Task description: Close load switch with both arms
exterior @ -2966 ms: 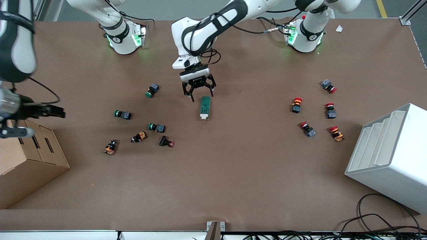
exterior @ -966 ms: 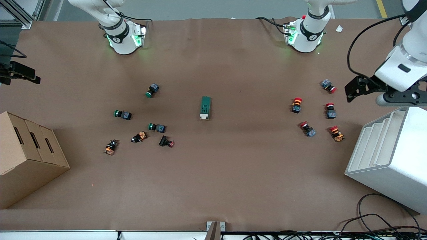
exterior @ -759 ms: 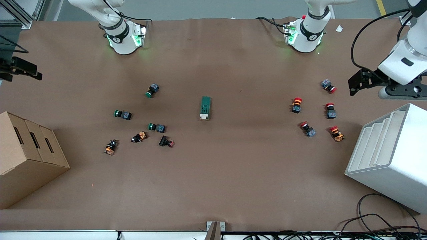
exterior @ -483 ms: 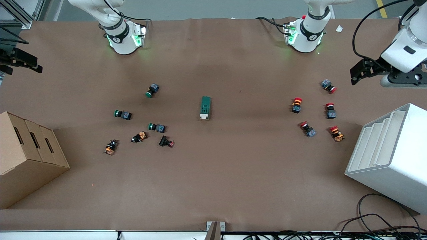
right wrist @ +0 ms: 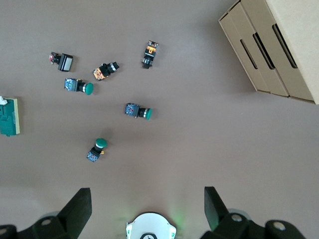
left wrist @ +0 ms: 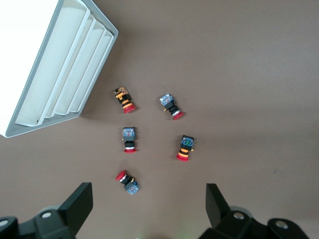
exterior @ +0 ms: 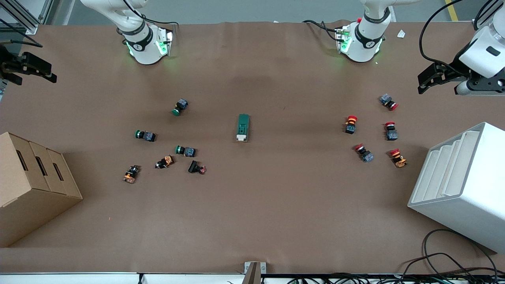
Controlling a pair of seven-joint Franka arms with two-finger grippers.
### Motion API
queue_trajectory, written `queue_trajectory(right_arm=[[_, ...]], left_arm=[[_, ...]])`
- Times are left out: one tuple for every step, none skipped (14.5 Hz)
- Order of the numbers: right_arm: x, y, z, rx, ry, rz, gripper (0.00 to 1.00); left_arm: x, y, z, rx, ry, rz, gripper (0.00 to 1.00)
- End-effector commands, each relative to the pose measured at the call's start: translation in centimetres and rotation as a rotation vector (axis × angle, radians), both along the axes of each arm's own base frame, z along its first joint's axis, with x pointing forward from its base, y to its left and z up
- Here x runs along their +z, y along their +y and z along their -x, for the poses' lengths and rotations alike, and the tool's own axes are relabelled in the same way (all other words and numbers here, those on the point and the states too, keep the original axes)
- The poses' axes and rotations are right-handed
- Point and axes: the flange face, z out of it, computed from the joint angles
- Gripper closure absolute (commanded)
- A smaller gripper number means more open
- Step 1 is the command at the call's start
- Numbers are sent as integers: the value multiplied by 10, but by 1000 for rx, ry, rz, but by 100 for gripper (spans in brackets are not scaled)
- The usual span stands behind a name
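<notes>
- Left gripper [exterior: 424, 79]: fingers spread, empty, up over the worktop [exterior: 276, 205] edge at the left arm's end.
- Right gripper [exterior: 47, 73]: fingers spread, empty, over the right arm's end.
- Load switch [exterior: 243, 127]: mid-worktop, untouched; apparently the task is finished.

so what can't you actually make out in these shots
- Load switch, front view: too small to read its lever position.
- Load switch, right wrist view: cut off by the picture edge.
- Right gripper, front view: arm behind it cut off at the edge.
- Left gripper: arm runs out of frame.
</notes>
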Motion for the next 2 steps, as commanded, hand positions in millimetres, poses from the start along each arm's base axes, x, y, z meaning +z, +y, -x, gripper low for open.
queue_trajectory(right_arm=[[0, 1, 7, 0, -18, 23, 0], [0, 1, 7, 0, -21, 23, 0]], left_arm=[[11, 1, 1, -9, -22, 21, 0], [10, 0, 2, -7, -17, 29, 0]])
